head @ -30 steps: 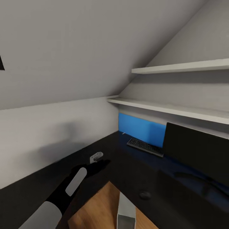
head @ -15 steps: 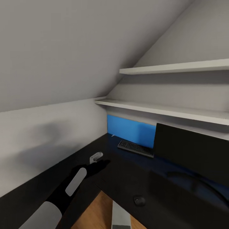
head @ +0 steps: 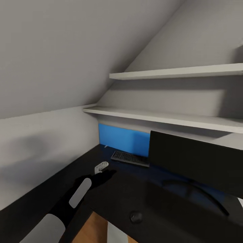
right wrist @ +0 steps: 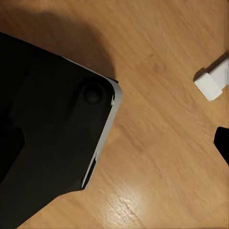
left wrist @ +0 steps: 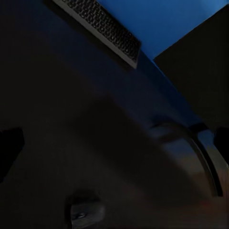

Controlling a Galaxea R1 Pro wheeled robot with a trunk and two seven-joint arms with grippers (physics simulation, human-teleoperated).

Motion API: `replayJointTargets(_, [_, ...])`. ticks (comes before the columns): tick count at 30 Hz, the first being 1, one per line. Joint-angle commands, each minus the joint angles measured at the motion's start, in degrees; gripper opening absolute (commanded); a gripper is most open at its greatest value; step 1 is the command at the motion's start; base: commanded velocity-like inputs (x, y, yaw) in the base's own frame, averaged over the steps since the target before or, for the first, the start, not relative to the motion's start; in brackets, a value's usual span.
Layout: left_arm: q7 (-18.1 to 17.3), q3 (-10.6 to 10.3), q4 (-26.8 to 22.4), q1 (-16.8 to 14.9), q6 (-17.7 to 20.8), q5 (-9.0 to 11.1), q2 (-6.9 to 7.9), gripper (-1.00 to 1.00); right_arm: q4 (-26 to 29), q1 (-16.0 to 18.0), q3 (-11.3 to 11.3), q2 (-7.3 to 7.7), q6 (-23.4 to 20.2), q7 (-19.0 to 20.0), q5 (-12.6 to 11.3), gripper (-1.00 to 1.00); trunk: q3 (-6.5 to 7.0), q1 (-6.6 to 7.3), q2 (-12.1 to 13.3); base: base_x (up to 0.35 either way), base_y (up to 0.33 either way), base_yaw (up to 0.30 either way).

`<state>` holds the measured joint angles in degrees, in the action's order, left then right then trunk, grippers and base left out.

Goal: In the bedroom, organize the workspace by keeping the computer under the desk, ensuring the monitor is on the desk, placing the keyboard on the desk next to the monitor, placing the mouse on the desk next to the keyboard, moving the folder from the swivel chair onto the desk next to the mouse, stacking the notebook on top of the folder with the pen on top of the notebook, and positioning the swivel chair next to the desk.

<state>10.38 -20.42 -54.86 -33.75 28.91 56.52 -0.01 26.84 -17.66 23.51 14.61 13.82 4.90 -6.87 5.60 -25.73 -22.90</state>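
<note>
The black-topped desk [head: 162,202] with its blue back panel [head: 123,138] runs along the wall under the sloped ceiling. On it the monitor [head: 195,162] stands on a thin arc stand [left wrist: 200,152]. The keyboard [head: 130,158] lies to its left by the blue panel. The dark mouse [head: 135,216] rests near the desk's front edge. My left gripper [head: 107,171] hovers above the desk, open and holding nothing. Its wrist view looks over the keyboard [left wrist: 102,31], monitor [left wrist: 200,71] and mouse [left wrist: 85,210]. A pale strip low down, the computer [head: 116,235], sits below the desk edge. My right gripper [right wrist: 114,143] hangs open over wood floor.
Two white wall shelves [head: 175,71] jut out above the monitor. The grey wall [head: 40,148] borders the desk's left wing. Under the right wrist lie wood floor [right wrist: 162,157], a black panel with a pale edge [right wrist: 57,133] and a white block [right wrist: 212,78].
The whole head view has shifted: desk, keyboard, monitor and mouse slid left in the picture, so the camera turned right. The left arm keeps its place in the picture.
</note>
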Motion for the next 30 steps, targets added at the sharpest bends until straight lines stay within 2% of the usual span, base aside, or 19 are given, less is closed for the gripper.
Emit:
replayJointTargets(1, [0.52, -0.06, -0.08, 0.0, 0.1, 0.61, 0.02, 1.0, 0.05, -0.01, 0.31, 0.07, 0.1, 0.11, -0.62, 1.0, 0.02, -0.05, -0.02, 0.322, 0.0, -0.292])
replayJointTargets(11, [0.52, -0.06, -0.02, 0.02, 0.02, 0.61, 0.01, 1.0, 0.05, -0.01, 0.31, 0.07, 0.06, 0.11, -0.62, 1.0, 0.28, -0.05, -0.02, 0.334, 0.012, -0.292])
replayJointTargets(19, [0.52, -0.06, 0.07, 0.02, -0.07, 0.61, 0.06, 1.0, 0.05, -0.01, 0.31, 0.07, 0.06, 0.11, -0.61, 1.0, 0.48, -0.05, -0.02, 0.335, 0.105, -0.283])
replayJointTargets(24, [0.58, -0.09, 0.09, 0.06, -0.15, 0.55, 0.15, 1.0, 0.05, -0.01, 0.31, 0.07, 0.06, 0.11, -0.6, 1.0, 0.56, -0.05, -0.02, 0.268, 0.152, -0.121])
replayJointTargets(30, [0.61, -0.14, 0.1, 0.08, -0.19, 0.52, 0.15, 1.0, 0.05, -0.01, 0.31, 0.07, 0.06, 0.11, -0.6, 1.0, 0.57, -0.05, -0.02, 0.055, 0.031, -0.018])
